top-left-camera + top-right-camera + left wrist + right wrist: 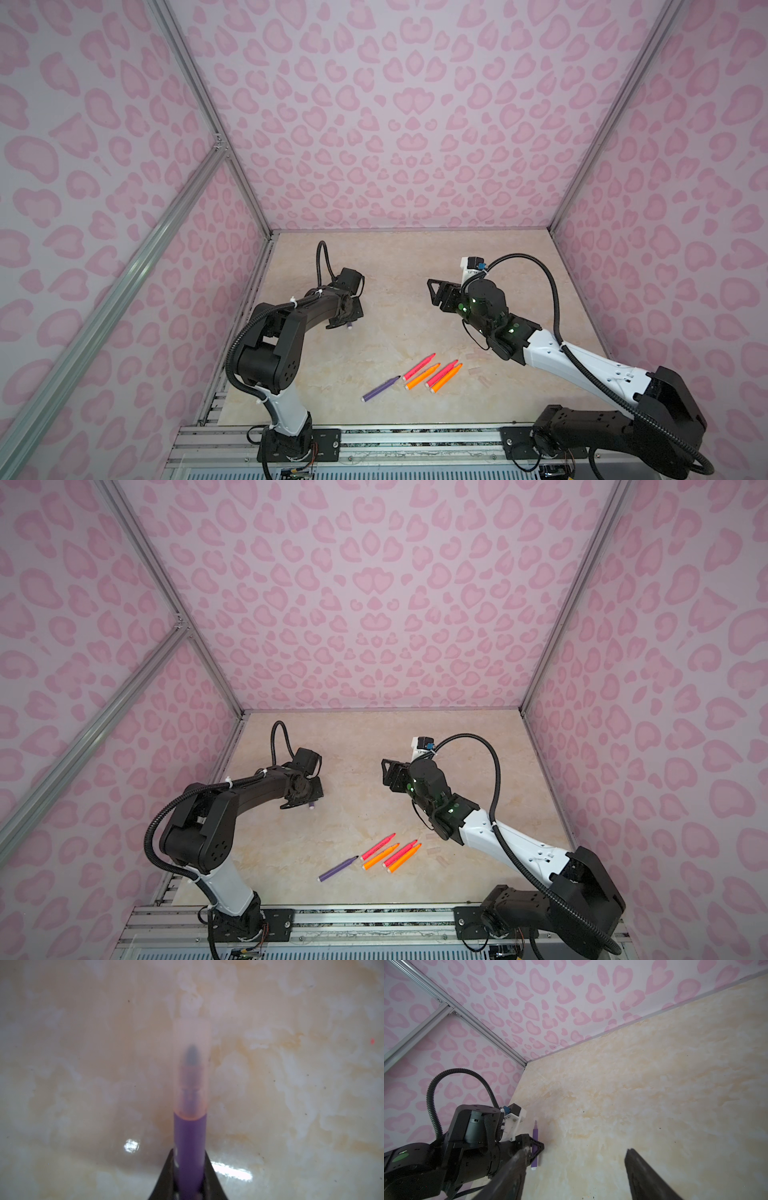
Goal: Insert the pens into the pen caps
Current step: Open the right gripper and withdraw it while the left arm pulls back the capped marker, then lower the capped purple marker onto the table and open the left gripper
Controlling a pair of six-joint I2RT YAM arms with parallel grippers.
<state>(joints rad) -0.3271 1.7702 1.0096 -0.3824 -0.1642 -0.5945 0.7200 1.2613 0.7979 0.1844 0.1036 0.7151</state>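
Already capped: a purple pen (190, 1136) in the left hand (190, 1156).
It pinches the pen near the bench's (374, 270) left edge, clear cap (192, 1064) over the tip; the right hand (577, 1150) hangs spread, empty.

Pale lilac walls with pink heart-blotch print (411, 124) on three sides. Silver aluminium frame struts (194, 83) at corners. Glossy beige marbled bench (395, 257) with white light glints (131, 1145). Grey metal rail (415, 436) along near edge.
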